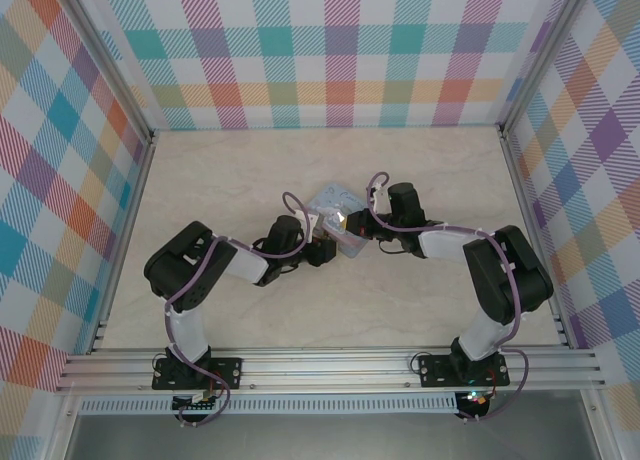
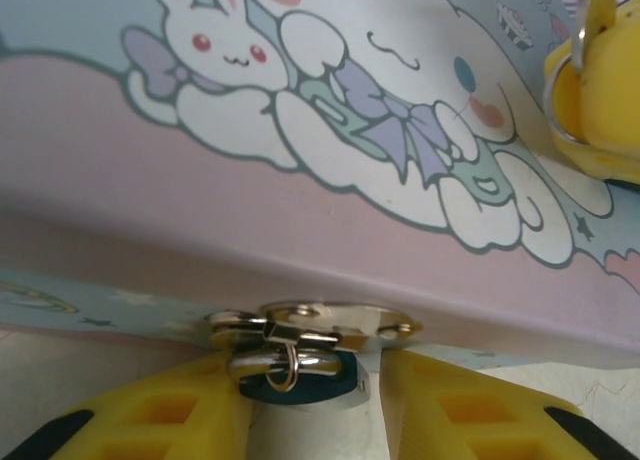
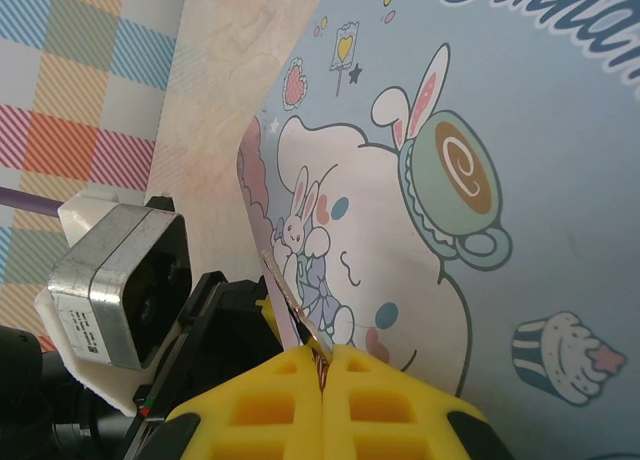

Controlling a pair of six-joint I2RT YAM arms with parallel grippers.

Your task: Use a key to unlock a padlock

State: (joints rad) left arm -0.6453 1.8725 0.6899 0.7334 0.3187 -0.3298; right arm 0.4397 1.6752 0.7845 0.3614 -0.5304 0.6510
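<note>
Pinching the key (image 3: 298, 322) between the closed jaws of my right gripper (image 3: 322, 366), I hold it above the tin's lid. My left gripper (image 2: 312, 405) straddles the padlock (image 2: 300, 388), which hangs from the clasp (image 2: 320, 325) on the tin's front. Those jaws do not clamp it yet.

Bluish-grey padlock (image 2: 300, 388) hangs at the tin's hasp; key (image 3: 321, 356) seemingly a dark sliver.
</note>
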